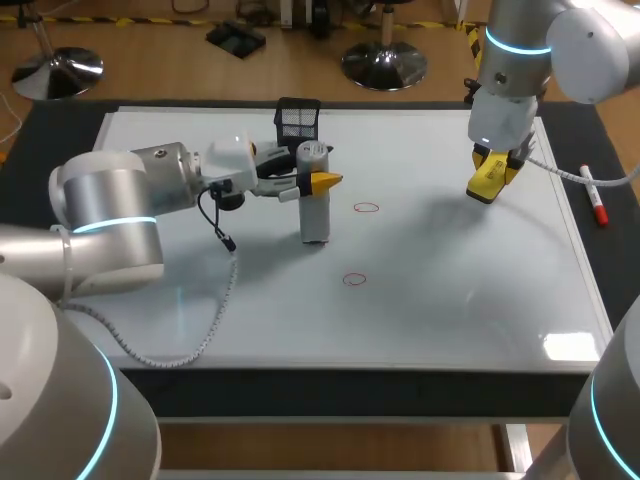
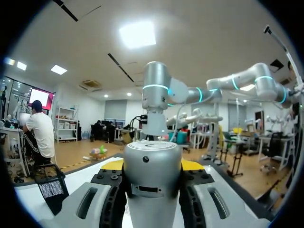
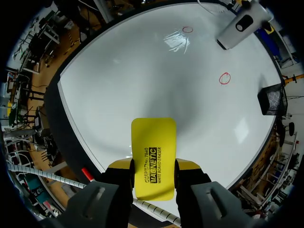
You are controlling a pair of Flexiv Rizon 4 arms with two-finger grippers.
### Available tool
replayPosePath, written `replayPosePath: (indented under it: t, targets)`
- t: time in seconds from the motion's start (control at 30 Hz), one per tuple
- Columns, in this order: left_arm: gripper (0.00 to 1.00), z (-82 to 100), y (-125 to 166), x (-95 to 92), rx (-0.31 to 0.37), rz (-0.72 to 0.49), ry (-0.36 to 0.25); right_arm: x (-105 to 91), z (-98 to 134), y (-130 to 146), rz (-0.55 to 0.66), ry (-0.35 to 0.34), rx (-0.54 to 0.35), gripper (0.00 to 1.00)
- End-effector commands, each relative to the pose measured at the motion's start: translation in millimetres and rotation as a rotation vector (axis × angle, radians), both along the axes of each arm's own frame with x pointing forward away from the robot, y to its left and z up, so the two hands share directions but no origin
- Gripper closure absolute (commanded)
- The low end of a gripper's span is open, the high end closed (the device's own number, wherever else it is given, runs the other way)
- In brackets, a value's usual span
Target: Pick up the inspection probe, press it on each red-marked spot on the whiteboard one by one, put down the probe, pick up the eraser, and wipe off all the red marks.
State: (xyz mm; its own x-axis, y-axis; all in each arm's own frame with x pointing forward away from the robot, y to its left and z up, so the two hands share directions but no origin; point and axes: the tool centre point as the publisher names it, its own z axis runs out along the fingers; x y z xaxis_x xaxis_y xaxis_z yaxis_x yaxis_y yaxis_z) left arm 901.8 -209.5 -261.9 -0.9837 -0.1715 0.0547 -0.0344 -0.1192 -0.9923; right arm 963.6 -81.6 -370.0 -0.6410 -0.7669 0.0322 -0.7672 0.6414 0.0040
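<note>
The grey cylindrical probe [image 1: 315,205] stands upright over the whiteboard [image 1: 450,290], with my left gripper [image 1: 320,182] shut on its upper part. In the left wrist view the probe [image 2: 152,178] fills the gap between the fingers [image 2: 110,192]. Two red circles are drawn on the board, one [image 1: 366,208] just right of the probe and one [image 1: 354,279] nearer the front. My right gripper [image 1: 491,180] hangs above the board's far right, shut on the yellow eraser [image 1: 488,177]. The right wrist view shows the eraser [image 3: 153,152] between the fingers, with both red circles [image 3: 224,78] [image 3: 187,29] and the probe [image 3: 242,24] ahead.
A black mesh basket [image 1: 297,117] stands at the board's back edge behind the probe. A red marker pen [image 1: 594,196] lies on the dark table right of the board. A cable [image 1: 215,300] trails from my left wrist across the board's left side.
</note>
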Motion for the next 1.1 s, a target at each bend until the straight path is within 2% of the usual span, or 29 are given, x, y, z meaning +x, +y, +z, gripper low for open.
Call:
replayPosePath:
  t: [0.03, 0.47, 0.97, 1.1]
  targets:
    - [1.0, -2.3, -0.9, 1.6, 0.005, 0.002, 0.002, 0.1, 0.5, -0.4, 0.001, -0.001, -0.003, 1.0]
    - [1.0, -8.2, -3.6, 1.1, 0.035, -0.003, -0.004, 0.1, 0.5, -0.4, 0.001, -0.001, -0.003, 1.0]
    - [1.0, -8.2, -3.6, 1.1, 0.035, -0.003, -0.004, 0.1, 0.5, -0.4, 0.001, -0.001, -0.003, 1.0]
    - [1.0, 1.2, -4.2, 0.4, 0.02, 0.006, -0.004, 0.1, 0.5, -0.4, 0.001, -0.001, -0.003, 1.0]
